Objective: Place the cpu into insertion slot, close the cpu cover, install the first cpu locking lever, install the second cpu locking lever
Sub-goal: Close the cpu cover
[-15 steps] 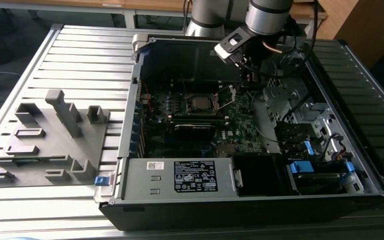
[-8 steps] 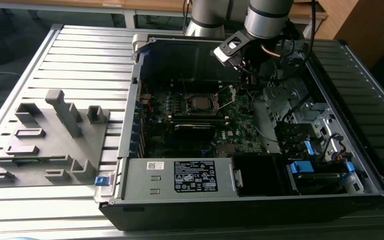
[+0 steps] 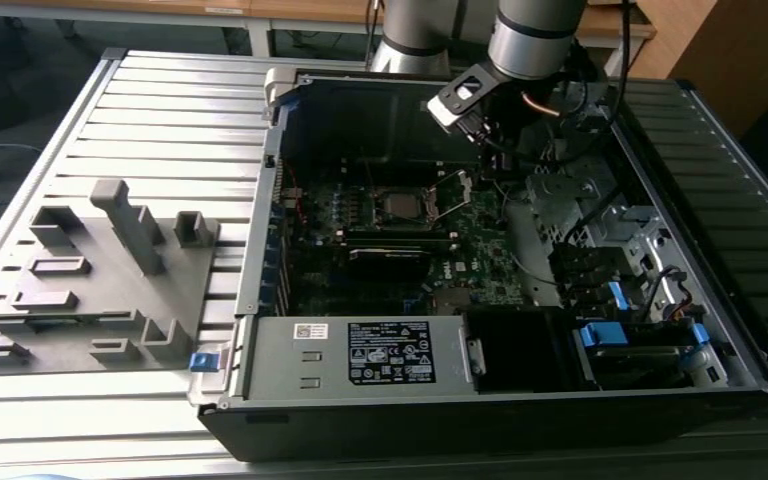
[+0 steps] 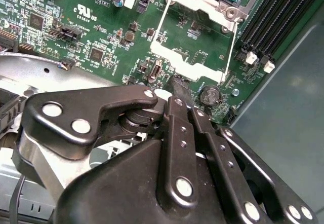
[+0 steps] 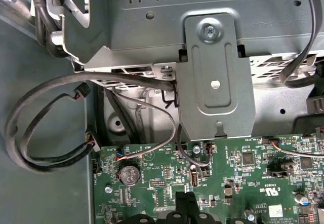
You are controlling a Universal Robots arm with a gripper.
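In the exterior view the cpu (image 3: 394,205), a small flat grey square, lies in the insertion slot (image 3: 369,207) in the middle of the frame, on the motherboard (image 3: 357,285) inside the open computer case (image 3: 357,425); the cpu cover (image 3: 455,194), a thin shiny frame, stands tilted up on the slot's side toward the exterior view's right; the gripper (image 3: 495,158) hangs just beyond it; the case rests on a slatted counter (image 3: 157,110), with a grey fixture tray (image 3: 91,290) toward the exterior view's left.

In the second wrist view the cover (image 4: 195,71) is swung off the slot, green board showing through its square cut-out; the gripper (image 4: 179,88) is clenched, its tips at the cover's free edge, and they do not pinch it; a coin cell battery (image 4: 208,95) sits beside them.

In the first wrist view the clenched gripper (image 5: 187,203) hangs over the board near the battery (image 5: 129,174), with a grey metal bracket (image 5: 212,82) and looped cables (image 5: 30,133) beyond.
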